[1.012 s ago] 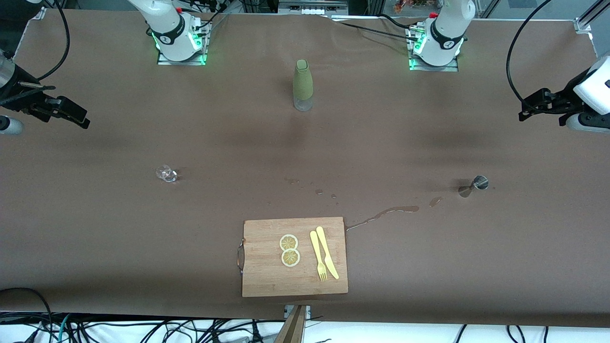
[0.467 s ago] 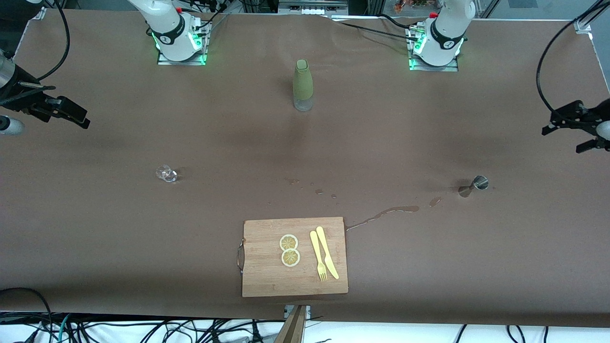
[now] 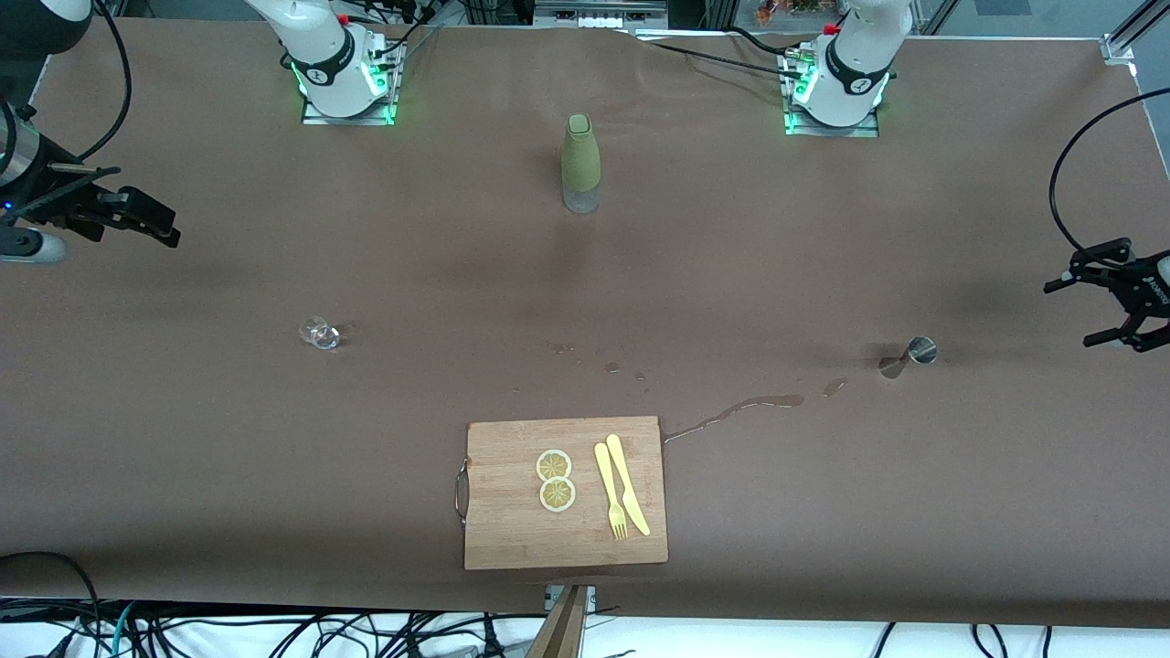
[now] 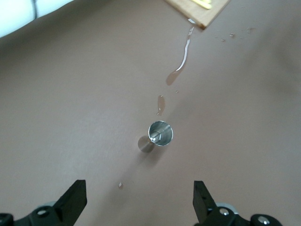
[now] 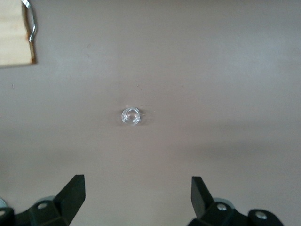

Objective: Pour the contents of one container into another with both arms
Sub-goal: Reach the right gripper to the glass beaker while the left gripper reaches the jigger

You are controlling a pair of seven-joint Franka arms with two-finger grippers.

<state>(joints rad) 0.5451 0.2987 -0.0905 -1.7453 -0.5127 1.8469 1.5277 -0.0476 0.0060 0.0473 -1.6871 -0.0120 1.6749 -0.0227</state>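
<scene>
A small steel jigger (image 3: 917, 351) stands upright on the brown table toward the left arm's end; it also shows in the left wrist view as the jigger (image 4: 159, 134). My left gripper (image 3: 1069, 315) hovers over the table edge beside it, open and empty (image 4: 139, 187). A small clear glass (image 3: 319, 333) stands toward the right arm's end, also seen as the glass (image 5: 130, 116). My right gripper (image 3: 167, 228) hangs open and empty (image 5: 136, 182) over that end of the table. A green-sleeved bottle (image 3: 581, 164) stands upright between the arm bases.
A wooden cutting board (image 3: 512, 525) near the front edge carries two lemon slices (image 3: 555, 480) and a yellow fork and knife (image 3: 622, 493). A streak of spilled liquid (image 3: 749, 407) runs from the board's corner toward the jigger, with small drops (image 3: 612, 368) nearby.
My left gripper has swung down the table's end to a spot beside the jigger. My right gripper has shifted only slightly.
</scene>
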